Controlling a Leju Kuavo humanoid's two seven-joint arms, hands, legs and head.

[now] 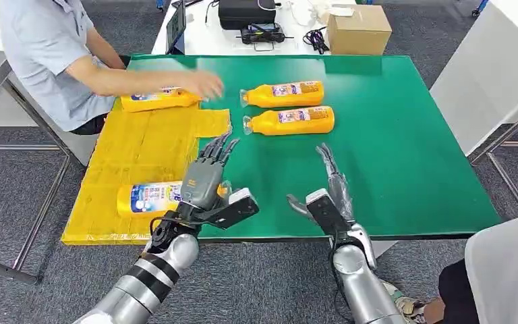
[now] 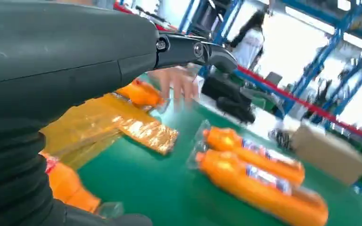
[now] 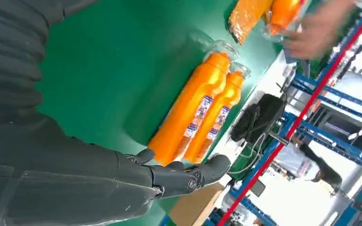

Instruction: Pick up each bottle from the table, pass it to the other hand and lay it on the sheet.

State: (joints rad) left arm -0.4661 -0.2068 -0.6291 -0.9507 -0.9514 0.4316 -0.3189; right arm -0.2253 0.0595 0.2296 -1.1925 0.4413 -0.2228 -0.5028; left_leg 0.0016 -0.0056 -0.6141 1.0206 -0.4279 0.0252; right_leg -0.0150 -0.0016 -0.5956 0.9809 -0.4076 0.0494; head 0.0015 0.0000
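— What surface is being worked on?

— A green mat-covered table (image 1: 391,155) is seen, smooth and matte, standing on grey carpet. A crinkled, glossy yellow sheet (image 1: 141,145) is laid over its left part. Behind it, a white table with a cardboard box (image 1: 359,28) and a black case (image 1: 246,12) can be made out.

— Where are the bottles?

— Two orange plastic bottles with clear caps are laid side by side on the bare green, caps to the left: the far bottle (image 1: 282,94) and the near bottle (image 1: 289,121). A third bottle (image 1: 150,198) is lying on the near part of the sheet, partly hidden by the left hand (image 1: 206,179). A fourth bottle (image 1: 158,99) lies at the sheet's far edge, where a person's hand (image 1: 202,84) is reaching over it.

— And the robot's hands?

— Nothing is held by either. The left hand's fingers are stretched out and apart above the sheet's edge. The right hand (image 1: 330,185) is likewise spread flat, held over the green surface, apart from the near bottle.
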